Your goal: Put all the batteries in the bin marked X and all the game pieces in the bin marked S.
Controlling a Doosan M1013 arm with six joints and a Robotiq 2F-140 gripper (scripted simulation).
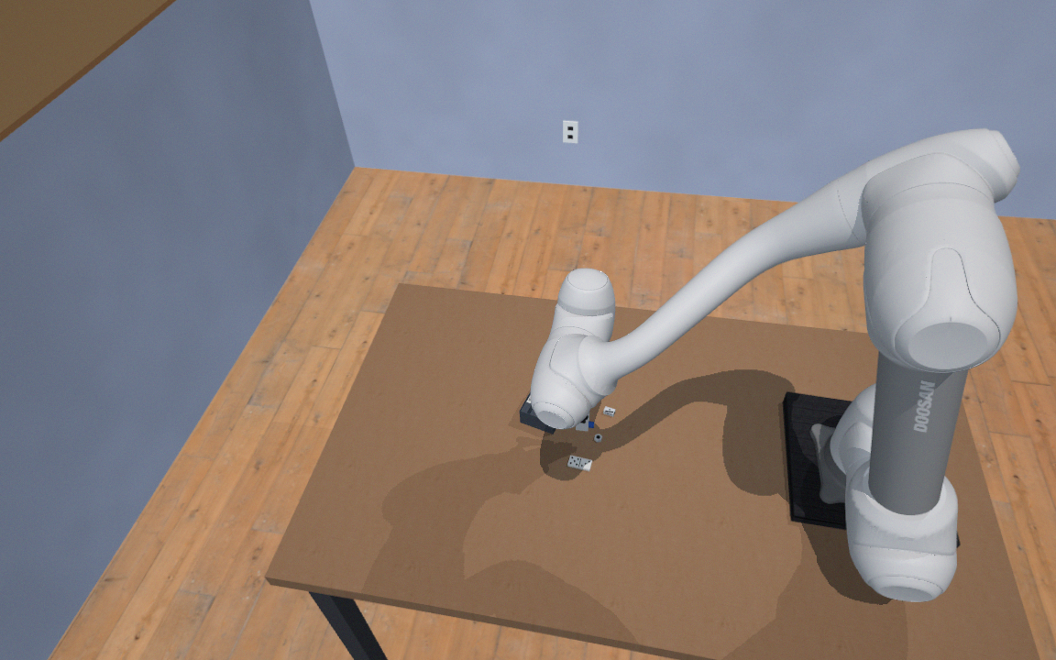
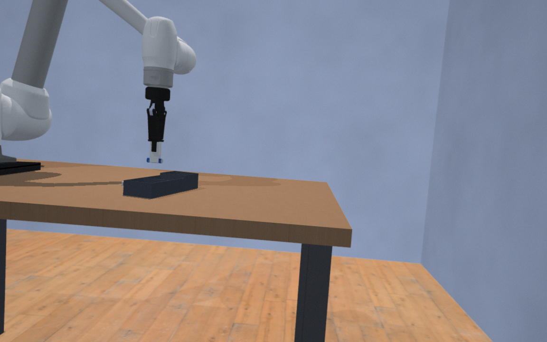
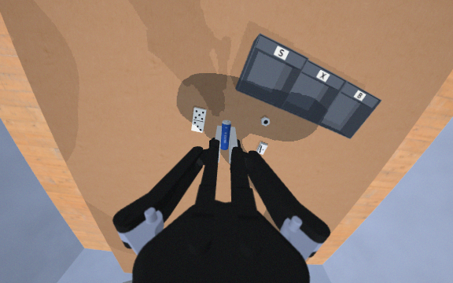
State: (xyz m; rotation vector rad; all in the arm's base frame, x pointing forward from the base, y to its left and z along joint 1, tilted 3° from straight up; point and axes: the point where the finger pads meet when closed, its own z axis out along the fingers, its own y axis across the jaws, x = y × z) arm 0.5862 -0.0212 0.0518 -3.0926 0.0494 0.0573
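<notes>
My gripper (image 3: 225, 134) is shut on a blue battery (image 3: 226, 134) and holds it well above the table; it also shows in the exterior view (image 2: 154, 159). A dark row of three bins (image 3: 307, 84) lies ahead to the right, marked S (image 3: 281, 53), X (image 3: 322, 75) and B (image 3: 359, 95); all three look empty. A white domino (image 3: 198, 119) lies on the table to the left of the battery. A small white game piece (image 3: 262, 148) lies to the right. In the top view my wrist hides most of the bins (image 1: 528, 413).
A small grey nut (image 3: 265, 120) lies on the table between the battery and the bins. The arm's black base plate (image 1: 823, 459) sits at the right side of the table.
</notes>
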